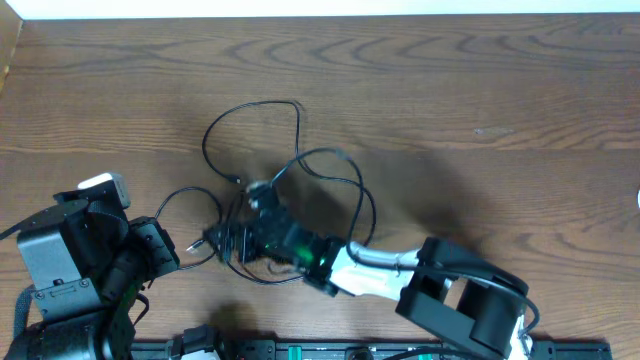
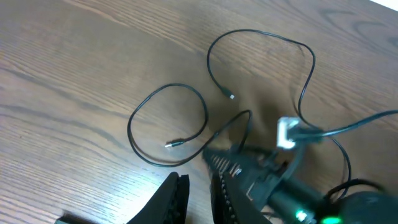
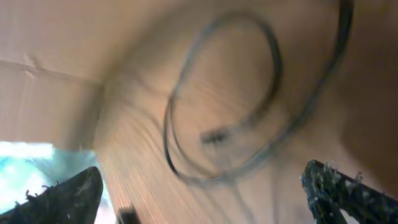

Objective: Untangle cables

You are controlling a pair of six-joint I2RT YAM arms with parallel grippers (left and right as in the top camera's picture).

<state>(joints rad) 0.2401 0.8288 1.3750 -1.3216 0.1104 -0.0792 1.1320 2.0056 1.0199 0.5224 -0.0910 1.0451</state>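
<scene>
Lying left of the middle of a dark brown wood-grain desk (image 1: 480, 90), thin black cables (image 1: 299, 150) are spread in loose loops that cross one another. One large loop is reached out toward the far edge, a second is bowed to the right, and a smaller one is curled to the left beside the left arm (image 1: 80, 260). A short white piece (image 2: 287, 132) is seen on the right pincer, and two small plug ends (image 2: 175, 143) are left free on the wood.

The right pincer (image 3: 200, 169) is held wide open, one finger at each lower corner of the right wrist view, with nothing gripped; blurred cable loops are seen on the desk between them. From overhead it is placed over the near side of the tangle, on a white and black right arm (image 1: 470, 300) stretched in from the lower right. Contact with the cords cannot be told.

The left pincer (image 2: 198, 183) is shown at the bottom edge of its own view, its fingers close together with a slim gap; whether a cord is held cannot be told.

Bare wood is spread from the loops to the far edge, marked by a pale strip (image 1: 320, 8), and widely to the right. Room is tight along the near edge, where both arms and a black rail (image 1: 300, 350) are crowded.
</scene>
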